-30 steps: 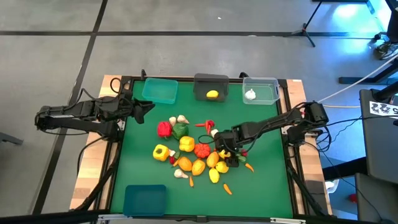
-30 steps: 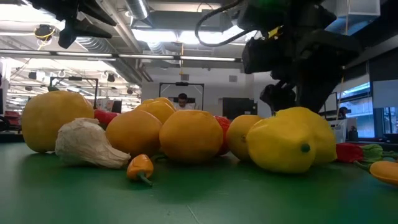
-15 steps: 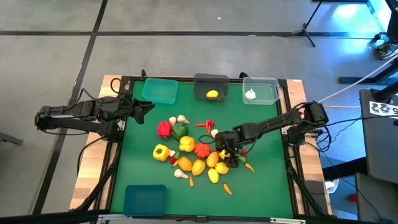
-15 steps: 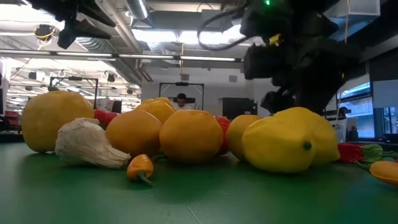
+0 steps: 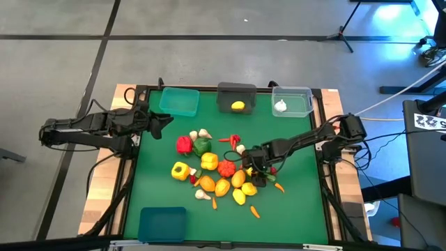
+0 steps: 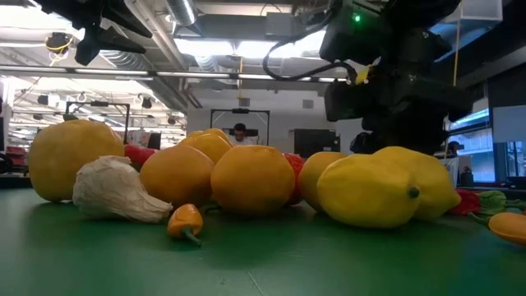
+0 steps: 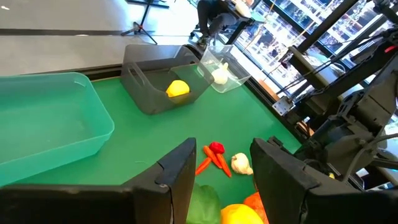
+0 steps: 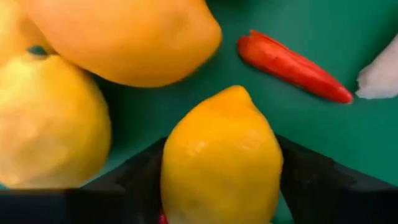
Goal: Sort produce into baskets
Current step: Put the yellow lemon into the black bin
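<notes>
The right gripper [image 5: 252, 169] was down in the produce pile near mid-table, its fingers pinching a lemon [image 8: 221, 158] from both sides; in the right wrist view the lemon filled the gap between the two dark fingers. Just beside it lay an orange [image 8: 124, 37] & another lemon [image 8: 50, 124], w/ a red chilli [image 8: 292, 67] on the green mat a little apart and a bit of white garlic [image 8: 380, 74] beyond that.

In the low view the right arm's dark body hung over a big lemon [image 6: 370, 191] at the pile's right end; oranges [image 6: 251, 179] sat to its left, then a garlic bulb [image 6: 115, 191] and a small orange pepper [image 6: 186, 220] in front.

From above, the rest of the pile incl. a red pepper [image 5: 184, 144], green pepper [image 5: 201, 146] & yellow pepper [image 5: 180, 170].

Baskets: teal bin [image 5: 179, 102], dark grey bin [image 5: 236, 92] holding a yellow fruit [image 5: 238, 106], clear bin [image 5: 293, 94] holding a garlic [image 5: 281, 106], all along the far edge; blue bin [image 5: 162, 223] at the near left corner.

The left gripper [image 5: 164, 120] waited at the table's left edge near the teal bin, fingers spread apart w/ nothing between them.
</notes>
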Controlling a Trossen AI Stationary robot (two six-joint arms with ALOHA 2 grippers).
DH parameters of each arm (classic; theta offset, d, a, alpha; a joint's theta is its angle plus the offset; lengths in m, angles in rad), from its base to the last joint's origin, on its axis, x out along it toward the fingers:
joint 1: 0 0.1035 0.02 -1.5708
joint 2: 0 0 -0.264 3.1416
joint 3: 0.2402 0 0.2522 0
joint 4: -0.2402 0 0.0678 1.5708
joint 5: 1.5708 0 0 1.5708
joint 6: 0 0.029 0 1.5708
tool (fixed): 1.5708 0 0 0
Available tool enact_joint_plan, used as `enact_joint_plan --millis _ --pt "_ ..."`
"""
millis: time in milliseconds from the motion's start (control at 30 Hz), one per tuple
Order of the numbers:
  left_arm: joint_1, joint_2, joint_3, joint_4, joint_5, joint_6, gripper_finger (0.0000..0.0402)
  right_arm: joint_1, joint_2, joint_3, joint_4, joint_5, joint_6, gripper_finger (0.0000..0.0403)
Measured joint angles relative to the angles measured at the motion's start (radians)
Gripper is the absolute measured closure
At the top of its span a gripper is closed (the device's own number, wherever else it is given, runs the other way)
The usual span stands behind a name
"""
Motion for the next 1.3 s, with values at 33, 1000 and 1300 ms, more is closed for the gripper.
enact_joint_plan --millis 33,1000,1300 --pt "0.0 0.0 0.0 0.0 0.0 0.0 0.0251 0.0 0.001 0.0 0.002 -0.005 0.007 0.016" --pt "0.0 0.0 0.0 -0.023 0.004 -0.018 0.0251 -0.371 -0.211 0.144 -0.096 0.073 -0.115 0.0231" --pt "0.0 0.0 0.0 -0.023 0.004 -0.017 0.0251 -0.648 -0.074 0.402 -0.112 0.115 -0.202 0.0233"
